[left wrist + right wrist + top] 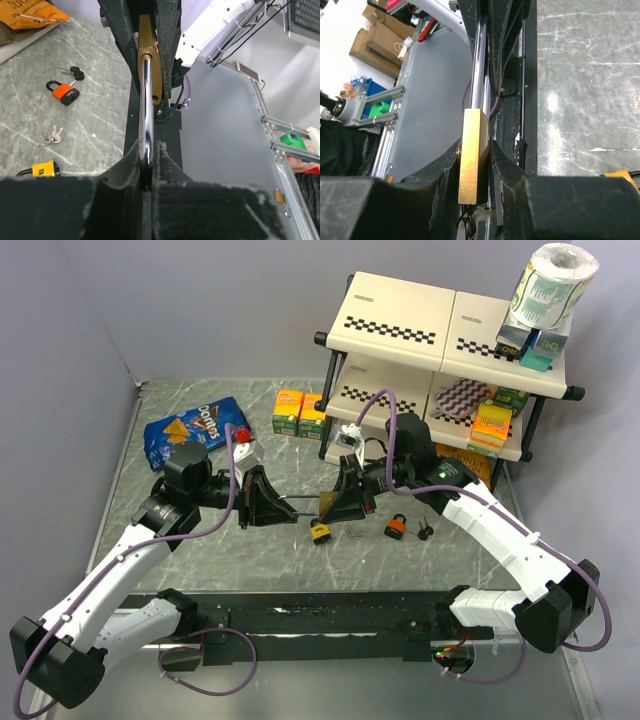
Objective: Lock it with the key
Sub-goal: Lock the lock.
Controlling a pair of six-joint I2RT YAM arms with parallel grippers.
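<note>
The brass padlock [470,130] is held above the middle of the table [260,555], between the two arms — its body gripped by the right pincer [473,156], its steel shackle [145,90] pinched in the tightly closed left pincer [147,155]. Below lie a yellow padlock [321,533], silver keys [50,137] and — further right — an orange padlock [397,528].

- Room's bright and evenly lit from overhead, with just soft shadows under the arms on the table [250,560].
- 1 white glare patch on the marble in the right wrist view, plus a shiny streak down the shackle [145,100].
- Both wrist views blur up close: the black finger pads [65,210] are mush, but the brass padlock [471,155] looks sharp.
</note>
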